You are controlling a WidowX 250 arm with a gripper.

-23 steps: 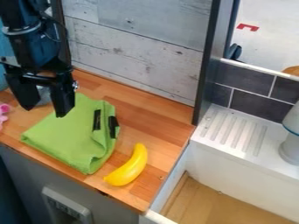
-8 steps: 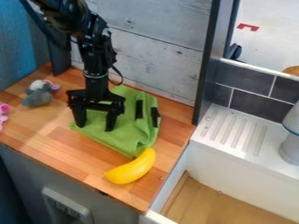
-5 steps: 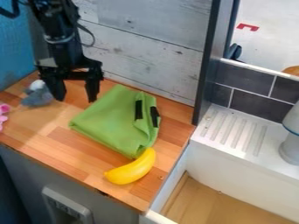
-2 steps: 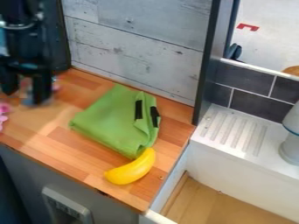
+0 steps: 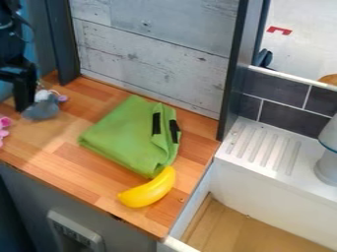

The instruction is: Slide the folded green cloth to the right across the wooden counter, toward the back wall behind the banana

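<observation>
The gripper [image 5: 23, 93], its grasp released, is positioned beside a gray plush toy [image 5: 43, 107]. A folded green cloth [image 5: 128, 135] is touched by a yellow banana [image 5: 149, 191].

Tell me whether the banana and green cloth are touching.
Touching: the camera view shows the banana against the near corner of the green cloth, no wood between.
</observation>
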